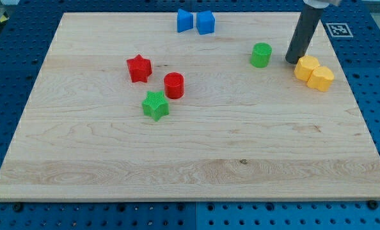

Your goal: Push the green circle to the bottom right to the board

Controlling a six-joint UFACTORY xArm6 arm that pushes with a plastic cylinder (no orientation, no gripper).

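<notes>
The green circle point(261, 55) stands on the wooden board point(190, 160) in the upper right part of the view. My tip point(293, 61) is on the board just to the right of the green circle, a small gap apart from it. The tip also stands close to the upper left of two yellow blocks point(314, 72), which touch each other.
A red star point(139, 68), a red circle point(174, 85) and a green star point(155, 105) sit left of centre. Two blue blocks point(195, 21) stand at the board's top edge. The board's right edge runs just past the yellow blocks.
</notes>
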